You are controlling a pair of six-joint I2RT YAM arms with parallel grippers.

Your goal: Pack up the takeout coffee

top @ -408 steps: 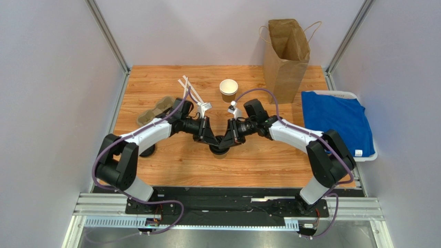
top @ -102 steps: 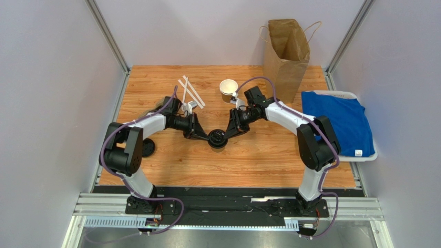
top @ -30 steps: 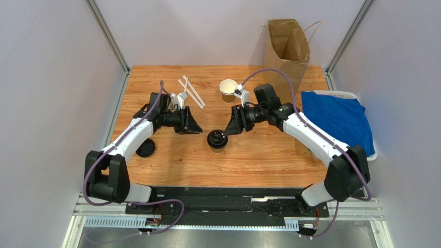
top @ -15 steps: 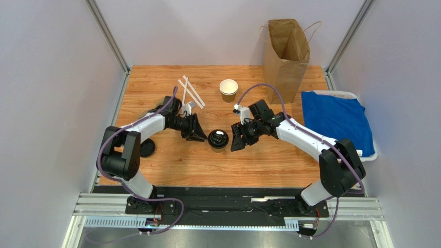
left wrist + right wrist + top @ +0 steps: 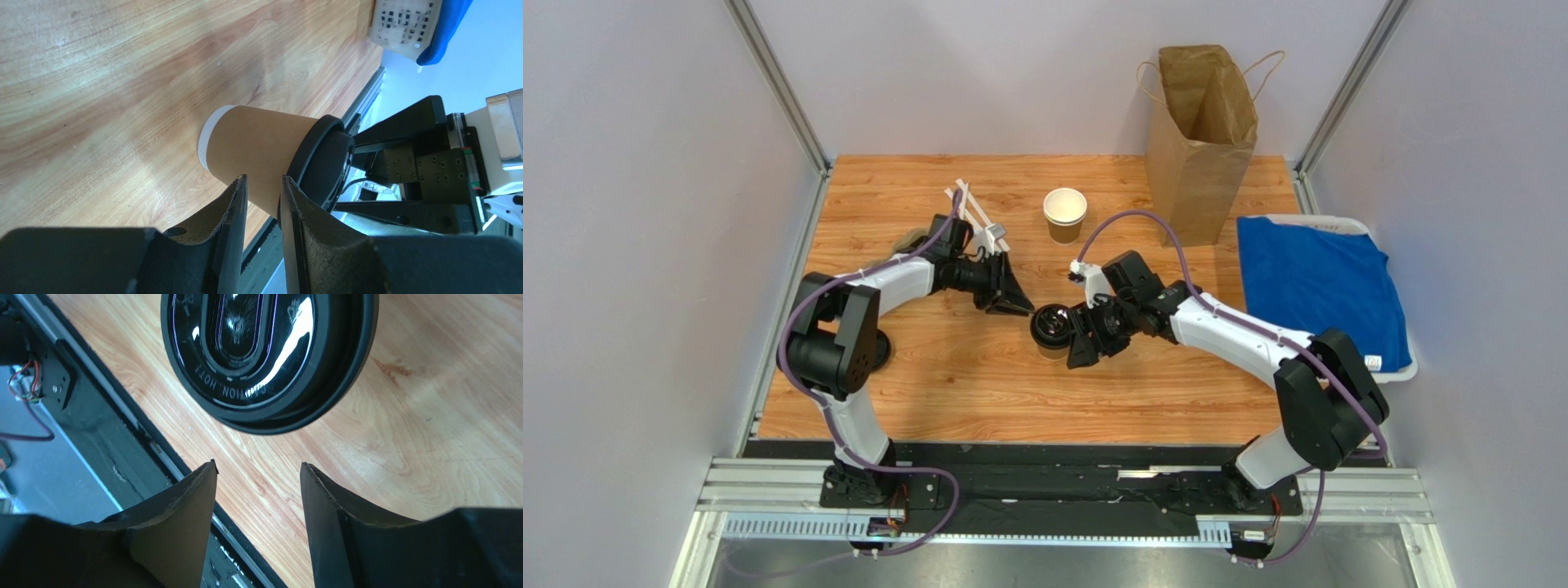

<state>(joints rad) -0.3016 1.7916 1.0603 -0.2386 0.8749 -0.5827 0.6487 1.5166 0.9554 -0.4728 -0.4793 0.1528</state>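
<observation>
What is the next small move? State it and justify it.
Probably ease the right gripper forward until its open jaws straddle the takeout coffee: it stands upright, lid on, just ahead of them, gripped by nothing.

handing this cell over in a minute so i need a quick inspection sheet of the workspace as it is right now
surface: wooden table, no spills seen
job's things: takeout coffee, black lid on, standing mid-table between the end effectors; paper bag upright and open, far right
clutter: lidless cup; white stir sticks; black lid partly hidden by the left arm; blue cloth on a white tray
grippers: left end effector narrowly open, empty, tips close to the coffee; right end effector open, empty, lid beyond its tips
cables: purple cable along each arm, no snag seen
surroundings: grey walls, metal frame posts
</observation>
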